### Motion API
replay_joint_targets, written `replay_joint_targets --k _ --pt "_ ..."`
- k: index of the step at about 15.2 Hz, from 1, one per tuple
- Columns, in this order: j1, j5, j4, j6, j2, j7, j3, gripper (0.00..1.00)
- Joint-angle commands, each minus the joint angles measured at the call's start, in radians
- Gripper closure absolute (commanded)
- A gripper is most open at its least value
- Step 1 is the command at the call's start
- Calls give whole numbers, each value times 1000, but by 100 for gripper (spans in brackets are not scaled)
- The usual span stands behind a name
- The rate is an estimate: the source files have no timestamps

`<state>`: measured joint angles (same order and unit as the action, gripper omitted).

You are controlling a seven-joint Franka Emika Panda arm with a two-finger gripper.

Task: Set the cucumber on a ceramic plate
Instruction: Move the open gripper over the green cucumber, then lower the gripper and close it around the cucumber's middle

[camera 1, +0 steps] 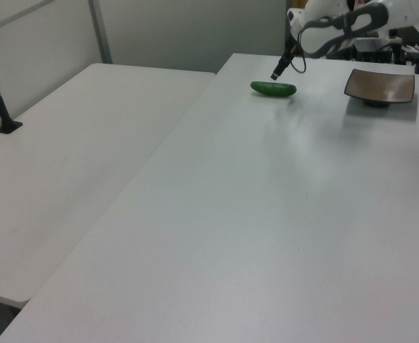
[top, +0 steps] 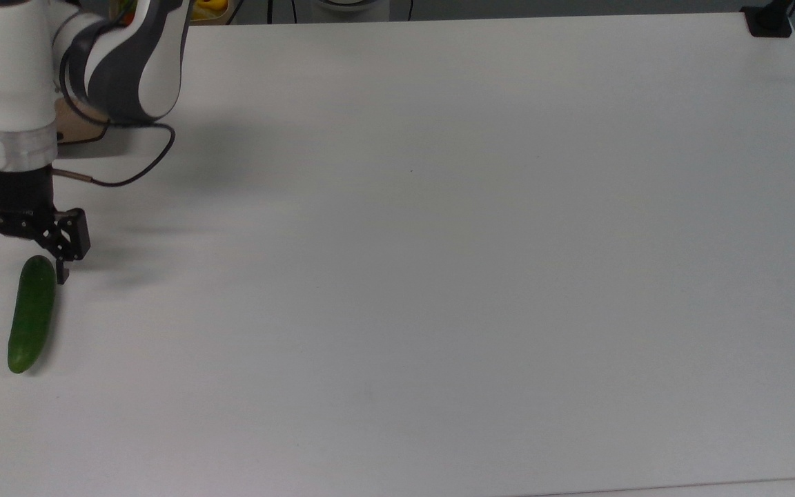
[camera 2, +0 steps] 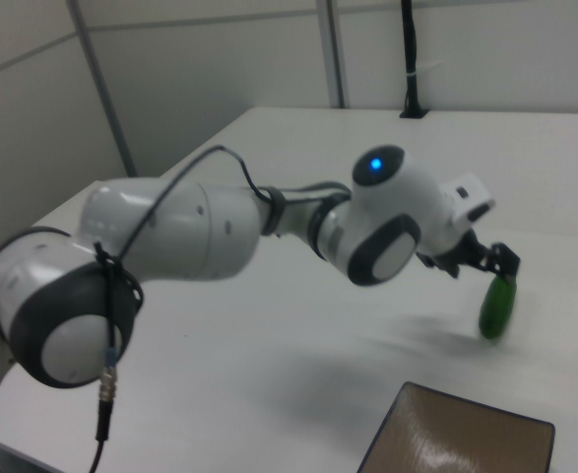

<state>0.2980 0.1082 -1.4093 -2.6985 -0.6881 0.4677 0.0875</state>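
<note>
The cucumber (top: 32, 314) lies flat on the white tabletop (top: 439, 276), close to the top view's left edge. Its long axis runs almost straight up and down in the top view, leaning a little so that the lighter, paler tip points toward the lower left and the darker end points up toward the claw (top: 23, 264). In the left view the cucumber (camera 1: 273, 88) lies crosswise, its length running left to right near the far end of the tabletop (camera 1: 266, 214). The claw hangs just above the cucumber's upper end in the top view, its two black fingers spread wide and gripping nothing, one finger (top: 62, 270) just beside the cucumber's top end and the other out to the left. The plate (camera 1: 380, 86), square and brown, sits on the tabletop well apart from the cucumber, toward the left view's right. In the right view the plate (camera 2: 456, 439) is in the foreground and the cucumber (camera 2: 495, 305) lies beyond it.
</note>
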Motion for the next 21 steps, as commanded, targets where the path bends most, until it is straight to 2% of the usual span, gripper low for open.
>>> replay_joint_targets --k 1,9,10,11,15,17,19,21 --pt "13 -5 61 -93 -94 8 0 0" --pt "21 -7 58 -122 -154 8 0 0" --pt "21 -7 56 -122 -156 8 0 4" --pt "21 -7 55 -122 -156 6 0 14" --pt "24 -9 52 -121 -154 11 -2 66" --pt "24 -13 52 -121 -154 12 -2 86" --pt "24 -15 50 -121 -153 14 -2 96" --pt "23 -16 49 -121 -151 15 -2 96"
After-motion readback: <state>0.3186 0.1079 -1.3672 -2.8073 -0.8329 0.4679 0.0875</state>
